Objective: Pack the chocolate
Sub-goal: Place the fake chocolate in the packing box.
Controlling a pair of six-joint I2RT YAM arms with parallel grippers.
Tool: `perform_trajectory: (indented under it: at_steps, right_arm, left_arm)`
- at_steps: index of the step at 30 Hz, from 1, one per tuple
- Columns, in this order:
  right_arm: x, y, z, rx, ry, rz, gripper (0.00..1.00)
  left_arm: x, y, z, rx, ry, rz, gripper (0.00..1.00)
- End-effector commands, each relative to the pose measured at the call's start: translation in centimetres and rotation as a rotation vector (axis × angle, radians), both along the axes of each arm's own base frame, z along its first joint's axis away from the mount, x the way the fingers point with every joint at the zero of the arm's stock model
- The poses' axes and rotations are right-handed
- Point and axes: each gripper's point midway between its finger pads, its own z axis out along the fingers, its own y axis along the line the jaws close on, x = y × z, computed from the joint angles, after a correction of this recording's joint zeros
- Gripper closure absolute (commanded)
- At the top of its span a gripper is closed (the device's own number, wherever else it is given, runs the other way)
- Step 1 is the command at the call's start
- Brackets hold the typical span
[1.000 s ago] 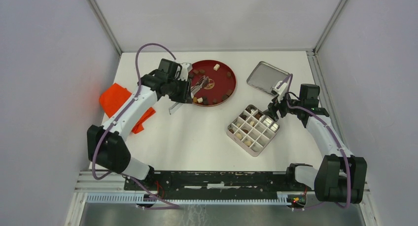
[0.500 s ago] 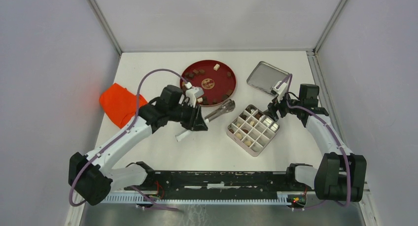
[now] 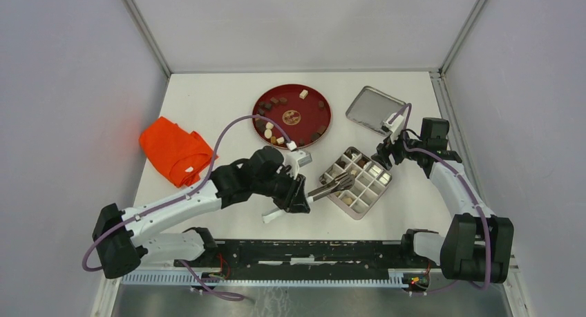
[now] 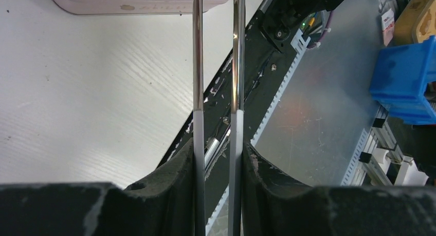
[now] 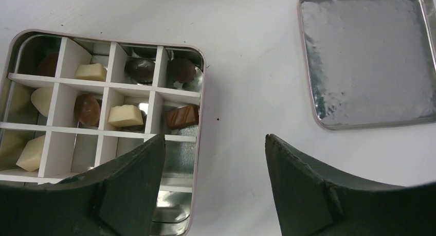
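Chocolate pieces (image 3: 280, 101), dark, light brown and cream, lie on the red plate (image 3: 312, 112). More chocolate (image 5: 125, 115) sits in cells of the pink divided box (image 3: 338, 201). My left gripper (image 3: 299, 192) is shut on metal tweezers (image 3: 330, 186), whose arms (image 4: 198, 66) reach over the box's near-left side. The tweezer tips are out of the left wrist view, so what they hold is hidden. My right gripper (image 5: 215, 138) is open, one finger over the box's corner and the rim (image 5: 201, 102) between the fingers.
The box's metal lid (image 3: 375, 110) lies upside down at the back right, just beyond the right gripper (image 3: 385, 151). An orange cloth (image 3: 174, 151) is bunched at the left. The box wall (image 4: 128, 7) shows at the top of the left wrist view.
The left arm has swung from the red plate toward the near right, carrying the tweezers to the box. The right arm has not moved.
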Motion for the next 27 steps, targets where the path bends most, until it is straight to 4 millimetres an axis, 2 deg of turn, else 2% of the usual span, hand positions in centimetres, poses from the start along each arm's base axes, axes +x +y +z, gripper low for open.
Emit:
perform_trajectory:
  at_steps: [1,9,13,20,27]
  right_arm:
    - [1.3,-0.4,1.5,-0.008,-0.052,-0.010,0.23]
    - [1.2,-0.3,1.4,-0.005,-0.045,-0.003,0.23]
    - [1.2,-0.2,1.4,-0.005,-0.044,-0.002,0.23]
    - [1.2,-0.2,1.3,-0.002,-0.038,0.002,0.23]
    - [1.1,-0.1,1.3,0.000,-0.036,0.005,0.23]
  left_arm:
    - [0.1,-2.4,0.2,-0.015,-0.015,0.026,0.98]
    - [-0.1,-4.2,-2.4,0.127,-0.062,0.021,0.98]
    - [-0.1,-5.1,-2.3,0.147,-0.082,0.003,0.96]
    - [0.4,-5.3,-1.5,0.142,-0.110,0.010,0.96]
    - [1.6,-5.5,-2.6,0.198,-0.135,0.040,0.95]
